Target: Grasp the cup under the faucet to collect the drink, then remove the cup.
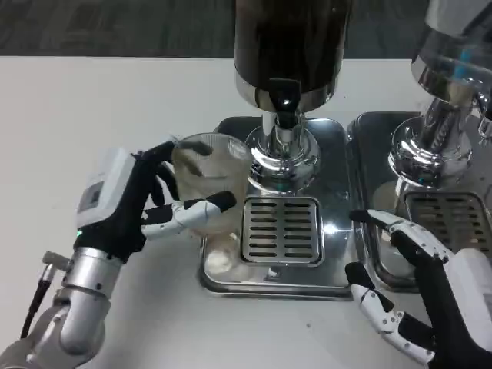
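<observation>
A clear plastic cup (209, 178) is held in the air over the left edge of the dispenser's steel base (231, 270), left of the drip grate (281, 229). My left hand (146, 201) grips the cup, with fingers behind its rim and the thumb across its front. The black faucet (285, 98) juts from the dark drink tank (290, 42), above the grate and to the right of the cup. My right hand (411, 288) hovers open at the lower right, fingers spread, holding nothing.
A second dispenser (446, 115) with its own steel tray and grate (453, 219) stands at the right, just beyond my right hand. White table (84, 108) stretches out to the left and along the front.
</observation>
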